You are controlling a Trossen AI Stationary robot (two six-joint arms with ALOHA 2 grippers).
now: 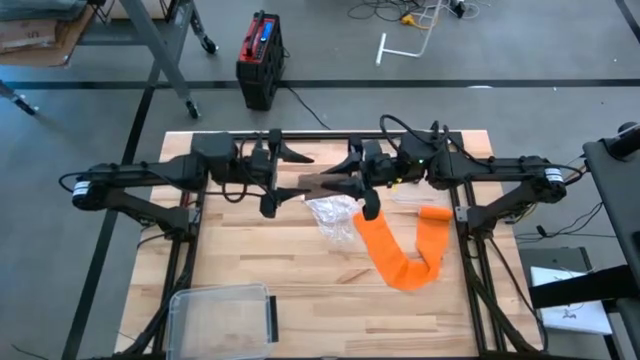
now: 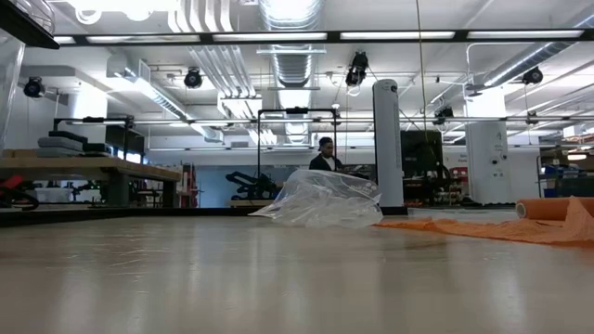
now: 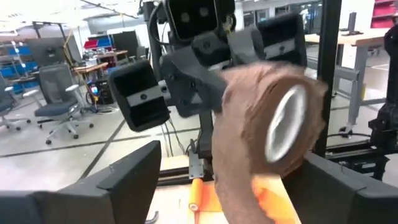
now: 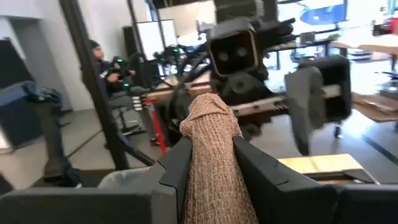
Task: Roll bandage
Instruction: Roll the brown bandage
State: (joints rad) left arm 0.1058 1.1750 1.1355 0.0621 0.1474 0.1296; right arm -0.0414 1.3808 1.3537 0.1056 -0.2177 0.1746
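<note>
Brown crepe bandage (image 4: 214, 162) sits between our two hands, held up in the air above the back half of the tabletop (image 1: 250, 250). Our right hand (image 4: 211, 171) is clenched on it: in the right wrist view both fingers press against the sides of the brown strip. From the left wrist view we see the wound part as a fat roll (image 3: 273, 127) with a pale hollow core, just ahead of our left hand (image 3: 217, 180). The left hand's fingers stand well apart on either side of the roll, and we judge it released, not pinching anything.

Below, an orange band (image 1: 400, 250) lies in a loose U on the wood, one end curled into a small roll. A crumpled clear plastic wrapper (image 1: 333, 218) lies just beside it, and a clear lidded box (image 1: 222, 318) sits at the front edge.

The step in hand looks like winding the brown bandage. To do it well, we should keep the right hand's grip steady and the free length taut, so each turn lies flat on the one beneath. Slack would let the layers telescope sideways off the core. We should bring the left hand in squarely on the roll's ends before turning, and turn in short, even strokes. Keeping the work high and clear of the wrapper avoids snagging it.
</note>
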